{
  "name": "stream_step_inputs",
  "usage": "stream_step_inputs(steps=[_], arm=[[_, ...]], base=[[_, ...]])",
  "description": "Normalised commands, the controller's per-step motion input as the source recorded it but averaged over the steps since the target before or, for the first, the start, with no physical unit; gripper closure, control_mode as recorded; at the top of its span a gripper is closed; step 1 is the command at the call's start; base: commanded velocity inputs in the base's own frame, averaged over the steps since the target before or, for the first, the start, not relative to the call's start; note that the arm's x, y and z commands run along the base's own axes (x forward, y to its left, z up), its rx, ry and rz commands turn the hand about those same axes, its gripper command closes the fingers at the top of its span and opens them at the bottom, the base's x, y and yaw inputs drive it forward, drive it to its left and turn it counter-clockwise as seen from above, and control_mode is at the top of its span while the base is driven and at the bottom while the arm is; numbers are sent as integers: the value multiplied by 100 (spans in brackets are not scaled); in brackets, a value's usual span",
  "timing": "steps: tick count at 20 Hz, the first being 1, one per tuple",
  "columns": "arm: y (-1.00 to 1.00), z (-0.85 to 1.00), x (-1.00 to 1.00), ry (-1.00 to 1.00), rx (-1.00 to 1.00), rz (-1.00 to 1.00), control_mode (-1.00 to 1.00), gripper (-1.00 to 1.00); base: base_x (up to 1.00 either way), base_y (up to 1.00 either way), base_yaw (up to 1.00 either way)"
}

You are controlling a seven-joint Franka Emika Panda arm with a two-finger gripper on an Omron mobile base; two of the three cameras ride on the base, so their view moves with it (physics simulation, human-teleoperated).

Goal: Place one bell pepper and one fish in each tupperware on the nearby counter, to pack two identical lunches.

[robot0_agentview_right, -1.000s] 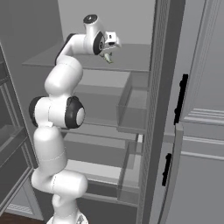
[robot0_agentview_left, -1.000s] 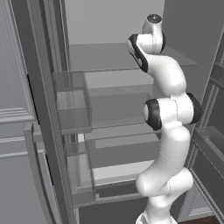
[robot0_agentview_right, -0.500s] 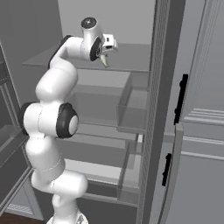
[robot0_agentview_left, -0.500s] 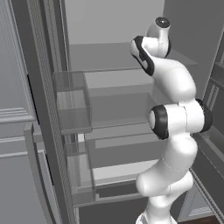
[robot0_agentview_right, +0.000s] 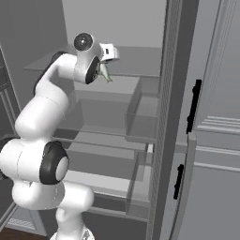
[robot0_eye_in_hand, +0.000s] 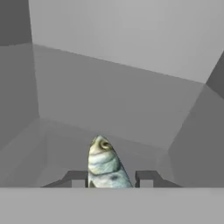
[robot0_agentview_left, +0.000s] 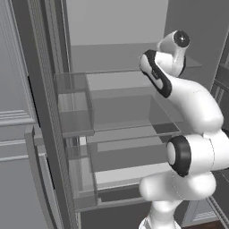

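Fish held inside the open fridge

The 2 fingers [robot0_eye_in_hand: 111, 179] pinch the fish [robot0_eye_in_hand: 106, 165], its head pointing toward the fridge's back wall [robot0_eye_in_hand: 131, 35], above the upper shelf [robot0_agentview_right: 123, 84].

Inside an open fridge, above its top shelf [robot0_agentview_right: 126, 84]: a fish [robot0_eye_in_hand: 106, 166] held between the gripper's [robot0_eye_in_hand: 109, 178] two fingertips, head pointing toward the fridge's back wall [robot0_eye_in_hand: 131, 39]. Below that shelf, drawers [robot0_agentview_right: 140, 112] stacked toward the door [robot0_agentview_right: 211, 140] side.
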Motion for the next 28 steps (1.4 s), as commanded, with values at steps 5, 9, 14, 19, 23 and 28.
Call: stream_step_inputs(steps=[5, 9, 14, 19, 23, 28], arm=[[0, 39, -90, -6, -5, 0, -100, 100], [0, 3, -100, 1, -16, 0, -100, 100], [2, -9, -100, 5, -14, 0, -100, 100], [9, -3, -100, 11, -6, 0, -100, 100], [9, -12, -100, 4, 0, 0, -100, 100], [24, -14, -84, 1, -1, 0, -100, 100]], base=[[0, 0, 0], [0, 0, 0], [0, 0, 0], [0, 0, 0], [0, 0, 0], [0, 0, 0]])
